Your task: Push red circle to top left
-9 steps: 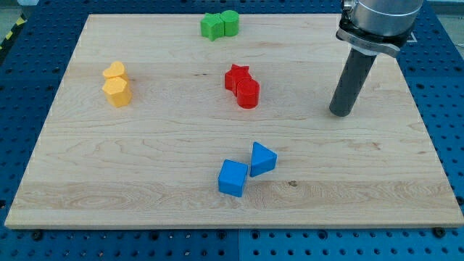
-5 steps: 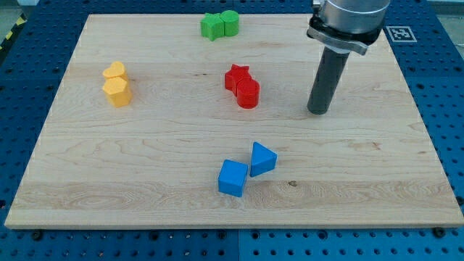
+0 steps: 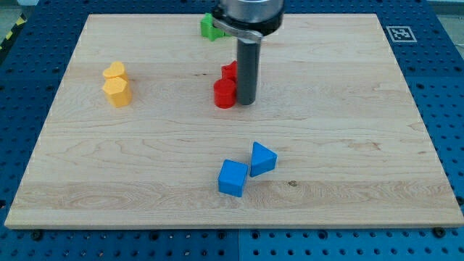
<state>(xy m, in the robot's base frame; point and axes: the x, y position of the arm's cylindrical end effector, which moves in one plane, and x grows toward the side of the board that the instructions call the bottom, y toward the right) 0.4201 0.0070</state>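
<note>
The red circle block (image 3: 225, 94) sits near the board's middle, a little above centre. My tip (image 3: 245, 100) stands right against its right side, touching it. A second red block, a star (image 3: 229, 71), lies just above the circle and is partly hidden by the rod. The rod rises from the tip to the view's top.
Two yellow blocks (image 3: 117, 84) sit together at the left. A green block (image 3: 209, 27) shows at the top, partly hidden by the arm. A blue cube (image 3: 233, 177) and a blue triangle (image 3: 262, 158) lie at lower centre. The wooden board (image 3: 362, 145) lies on a blue perforated table.
My tip has moved left from the board's right side to the red circle. The red circle has slid left by about its own width.
</note>
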